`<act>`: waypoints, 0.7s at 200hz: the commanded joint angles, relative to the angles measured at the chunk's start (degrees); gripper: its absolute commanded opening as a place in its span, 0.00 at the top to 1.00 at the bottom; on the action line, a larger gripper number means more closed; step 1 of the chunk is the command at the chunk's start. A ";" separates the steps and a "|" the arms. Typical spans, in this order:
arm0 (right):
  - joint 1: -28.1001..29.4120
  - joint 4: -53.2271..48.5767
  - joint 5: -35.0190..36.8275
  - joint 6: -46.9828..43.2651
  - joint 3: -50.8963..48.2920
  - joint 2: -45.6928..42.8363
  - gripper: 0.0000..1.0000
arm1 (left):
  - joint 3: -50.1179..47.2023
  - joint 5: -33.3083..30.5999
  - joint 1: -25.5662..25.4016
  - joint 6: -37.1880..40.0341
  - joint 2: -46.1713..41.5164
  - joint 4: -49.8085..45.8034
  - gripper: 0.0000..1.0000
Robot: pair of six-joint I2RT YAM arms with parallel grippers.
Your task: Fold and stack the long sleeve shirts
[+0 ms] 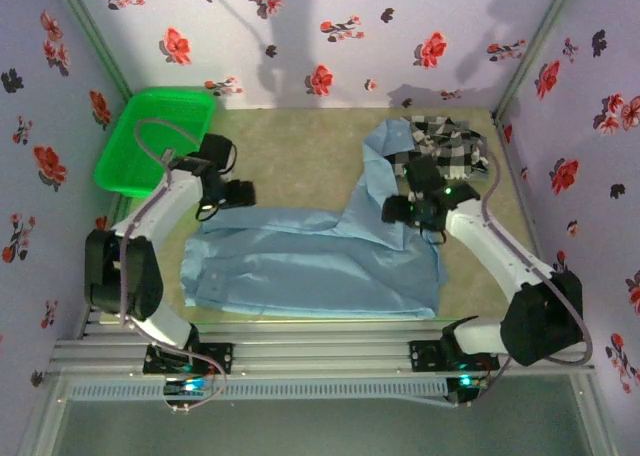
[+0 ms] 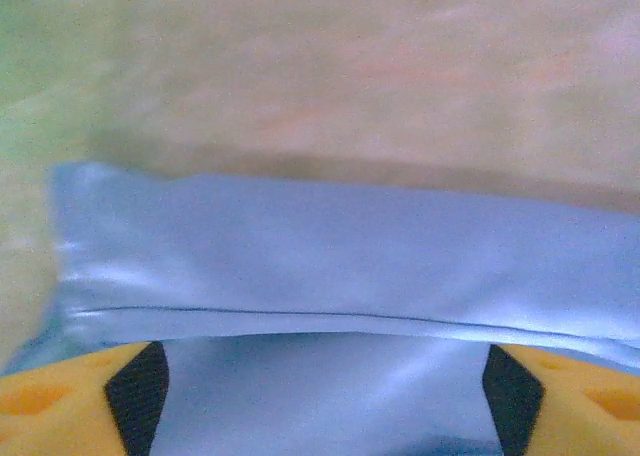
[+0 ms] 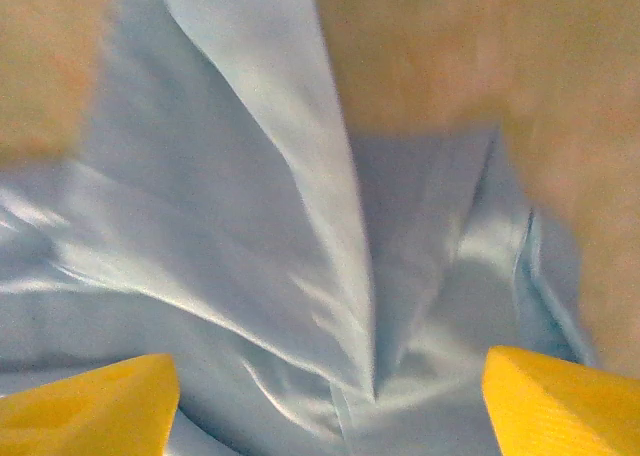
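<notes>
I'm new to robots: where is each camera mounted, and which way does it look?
Top external: above and behind the arms, looking down on the table; both arms show, over the light blue shirt.
Left wrist: on the left arm, looking past the open left end effector at a folded shirt edge.
Right wrist: on the right arm, looking past the open right end effector at rumpled cloth.
Shared: all three see the light blue shirt.

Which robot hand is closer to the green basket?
The left. The left gripper hovers just beside the green basket; the right gripper is far across, over the light blue shirt.
</notes>
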 commanded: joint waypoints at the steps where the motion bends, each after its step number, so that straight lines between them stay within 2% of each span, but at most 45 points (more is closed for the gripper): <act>1: -2.47 -3.18 2.89 -3.49 10.69 5.65 0.18 | 2.21 12.03 -2.98 -5.90 -1.02 4.82 0.10; 27: -4.92 -1.86 -2.10 -9.14 23.83 18.85 0.18 | 2.64 22.63 -5.79 -10.51 2.27 12.27 0.10; 62: -4.65 -5.57 -3.82 -18.55 41.00 35.38 0.21 | 2.33 26.88 -7.79 -14.32 7.06 16.51 0.10; 101: -4.53 -6.55 -3.16 -22.88 49.25 45.07 0.22 | -0.44 24.38 -8.05 -15.47 10.84 15.67 0.12; 140: -4.49 -5.32 -5.35 -23.93 51.70 48.86 0.22 | -3.95 16.43 -6.81 -16.13 13.02 12.36 0.12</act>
